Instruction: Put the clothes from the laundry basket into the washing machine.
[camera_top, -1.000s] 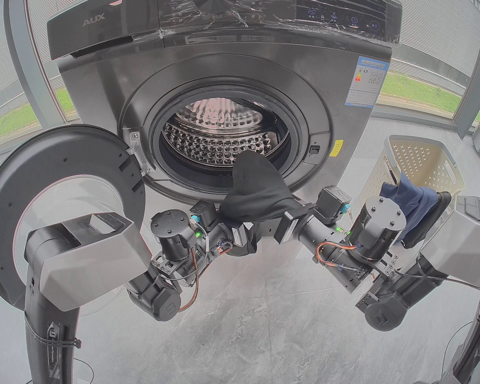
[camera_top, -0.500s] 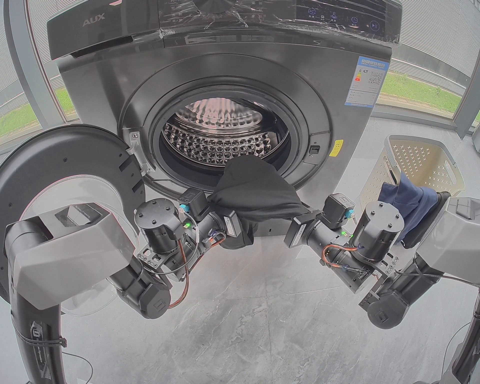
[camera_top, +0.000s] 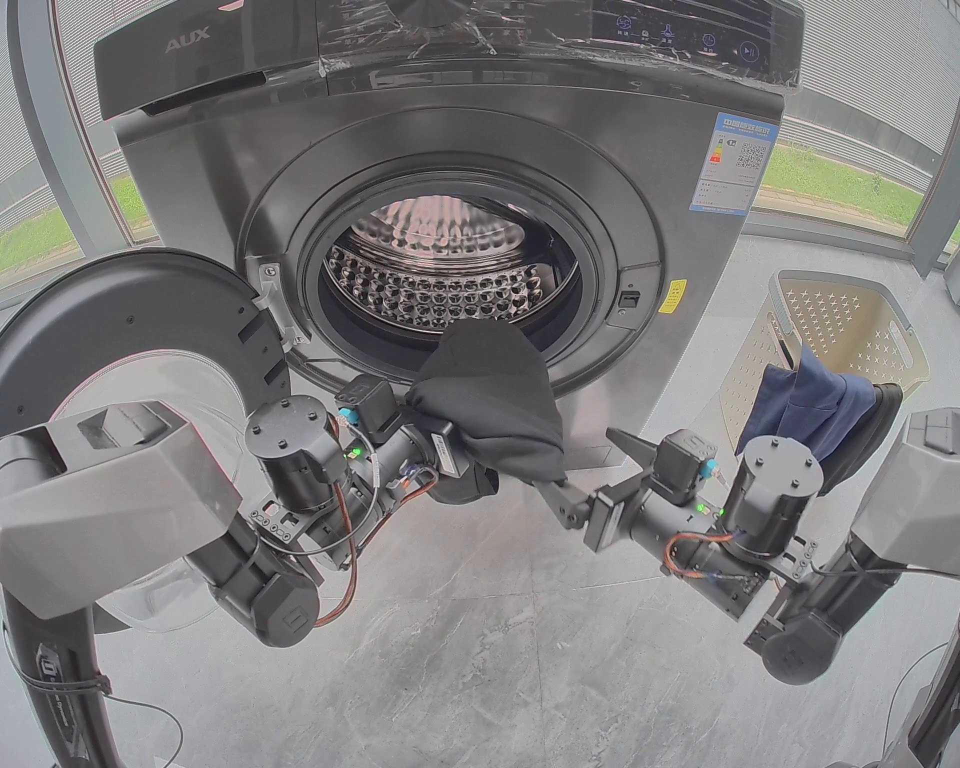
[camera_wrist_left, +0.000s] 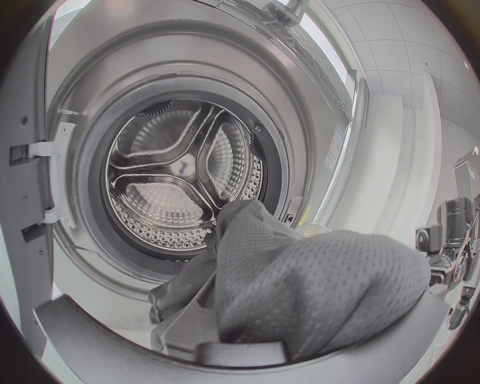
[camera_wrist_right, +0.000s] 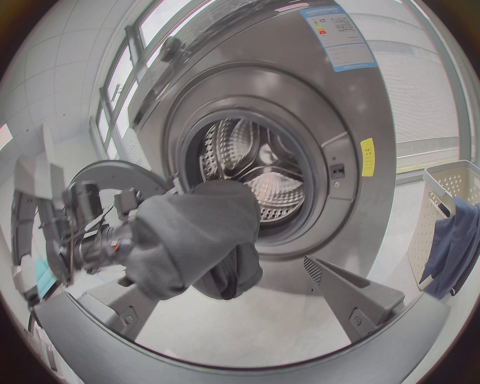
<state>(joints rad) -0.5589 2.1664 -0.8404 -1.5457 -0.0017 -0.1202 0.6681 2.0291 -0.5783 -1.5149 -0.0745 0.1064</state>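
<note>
head view, left gripper (camera_top: 468, 458): is clamping the black garment (camera_top: 490, 395), which is draping over it and burying most of its fingers.
head view, right gripper (camera_top: 590, 470): is holding its jaws wide apart and gripping nothing. The black garment's lower corner is hanging just beside one finger (camera_top: 558, 502); I cannot tell whether they are touching.
head view, washing machine (camera_top: 640, 170): one, standing just beyond both grippers. Its drum mouth (camera_top: 440, 260) is gaping just above and behind the left gripper, with the black garment's top lying against the lower rim.
head view, door (camera_top: 120, 320): one, hanging open on the left gripper's outer side.
head view, laundry basket (camera_top: 850, 310): one, sitting well apart from the right gripper on its outer side.
head view, basket clothes: two, a blue garment (camera_top: 812, 405) and a dark garment (camera_top: 872, 430), both hanging over the near rim.
left wrist view, black garment (camera_wrist_left: 310, 290): is bunching over the gripper, with the drum mouth (camera_wrist_left: 175, 170) lying straight ahead.
right wrist view, fingers (camera_wrist_right: 355, 295): are standing wide apart. The black garment (camera_wrist_right: 200, 235) is hanging ahead between them from the left gripper, in front of the drum mouth.
right wrist view, laundry basket (camera_wrist_right: 445, 200): is carrying the blue garment (camera_wrist_right: 452, 245), off to the outer side.
</note>
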